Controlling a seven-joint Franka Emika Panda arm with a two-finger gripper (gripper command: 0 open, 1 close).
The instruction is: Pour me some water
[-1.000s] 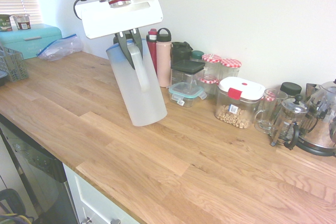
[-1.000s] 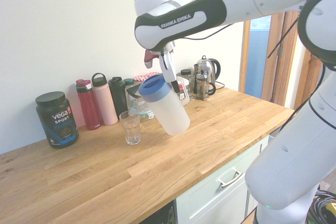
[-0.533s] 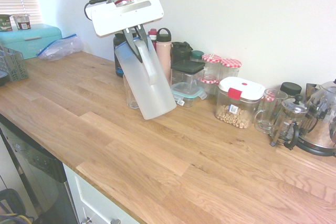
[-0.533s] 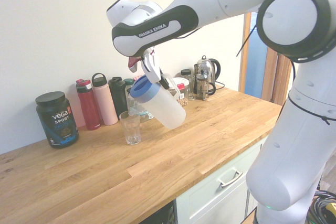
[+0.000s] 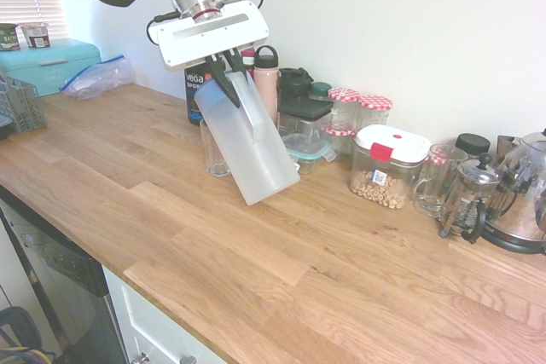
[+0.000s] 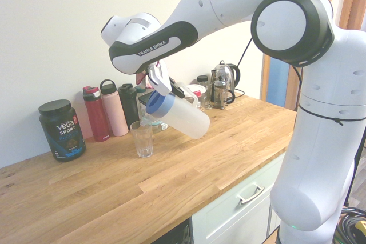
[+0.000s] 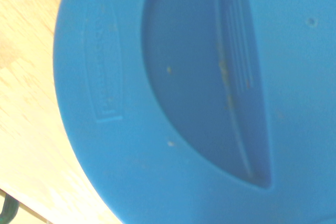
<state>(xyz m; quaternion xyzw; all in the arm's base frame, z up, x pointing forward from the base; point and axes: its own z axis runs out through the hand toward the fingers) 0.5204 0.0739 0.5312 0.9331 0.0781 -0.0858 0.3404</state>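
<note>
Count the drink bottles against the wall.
3: red bottle, pink bottle, black bottle, side by side beside the Vega tub; the pitcher may hide more.

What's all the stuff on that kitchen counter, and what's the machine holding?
Pitcher: one, frosted white with blue lid, held tilted above the glass.
Glass: one, clear, upright on the counter under the pitcher's lid end.
Protein tub: one, black, by the wall.
Bottles: three, red, pink and dark, in a row by the wall.
Food container: one, clear with white lid and red latch, by the wall.
Jars: several, red checked lids, behind the container.
French press: one, glass, beside the kettle.
Kettle: one, steel, far end.
Bread box: one, teal, by the window.
Counter: one, wood.
Gripper: one, fingers shut on the pitcher's handle.
</note>
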